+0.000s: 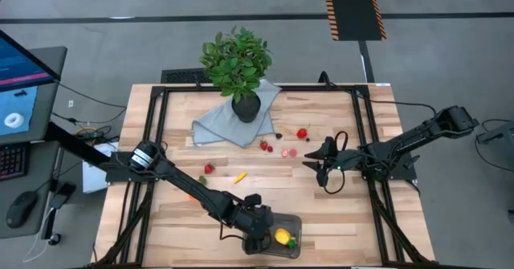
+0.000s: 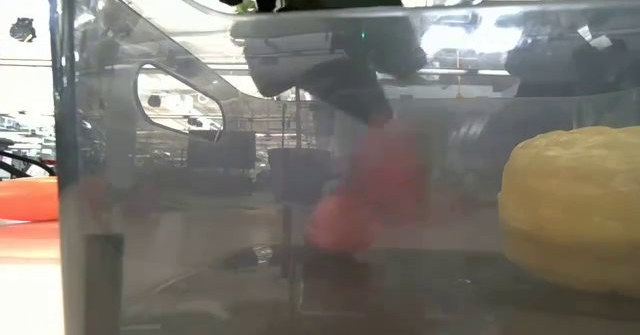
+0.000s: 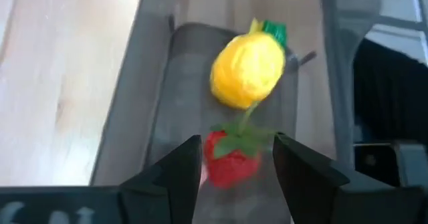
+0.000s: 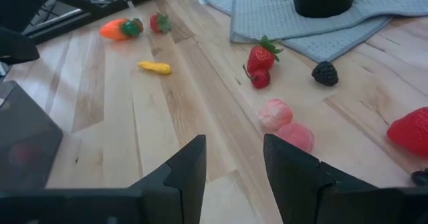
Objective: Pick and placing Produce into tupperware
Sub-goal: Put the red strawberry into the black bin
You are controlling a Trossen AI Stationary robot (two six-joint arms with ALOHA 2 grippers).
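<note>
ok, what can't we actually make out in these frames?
- Low view: clear plastic tub wall fills the frame; red strawberry only a blur, table hidden.
- High view: left gripper covers the tub's near end; strawberry unseen.
- Left wrist view: whether the fingers touch the strawberry.
- Right wrist view: right gripper empty; tub cut off.

Left arm stretched diagonally across the table toward its near edge, wrist bent down, left gripper (image 1: 259, 235) pointing downward over the near-centre edge. Fingers (image 3: 175, 177) apart, a clear gap between them, nothing pinched. Right arm reaching in from the right side, elbow folded, forearm low and level. Right gripper (image 1: 320, 163) hovering near mid-table, fingers (image 4: 188, 172) parted with bare gap between, holding nothing.
</note>
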